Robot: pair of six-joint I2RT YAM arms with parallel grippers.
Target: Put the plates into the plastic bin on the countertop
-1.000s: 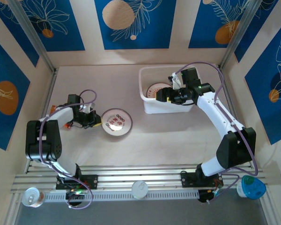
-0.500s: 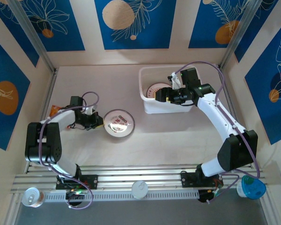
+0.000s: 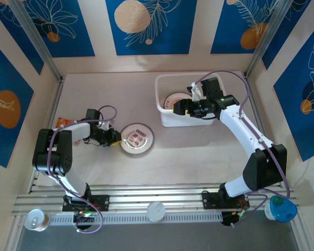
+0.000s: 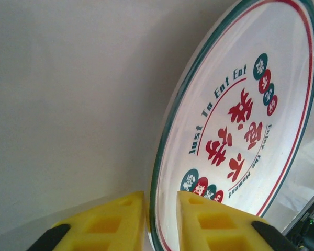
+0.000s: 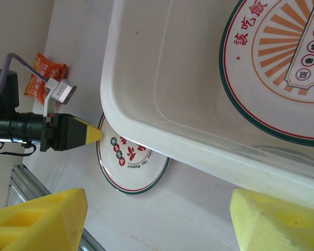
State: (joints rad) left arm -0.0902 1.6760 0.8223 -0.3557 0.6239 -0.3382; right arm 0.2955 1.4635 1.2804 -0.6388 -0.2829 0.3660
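Observation:
A white plate [image 3: 136, 138] with a green rim and red print lies on the countertop [image 3: 188, 151], left of the plastic bin [image 3: 184, 121]. My left gripper [image 3: 115, 138] is at the plate's left edge. In the left wrist view the rim of this plate [image 4: 240, 120] runs between the yellow fingers of the left gripper [image 4: 162, 219], which stand slightly apart with small gaps showing. A second plate [image 3: 174, 100] with an orange centre lies inside the bin. My right gripper [image 3: 179, 108] hovers open over the bin's near left corner [image 5: 162, 78], holding nothing.
An orange snack packet [image 3: 63, 122] lies behind the left arm near the left wall. On the metal rail [image 3: 157, 201] at the front are a can [image 3: 36, 219], a white lid [image 3: 157, 210] and a blue cup [image 3: 281, 209].
The left gripper has slid the plate a little to the right, toward the bin, and its jaws have loosened on the rim. The right arm has barely moved.

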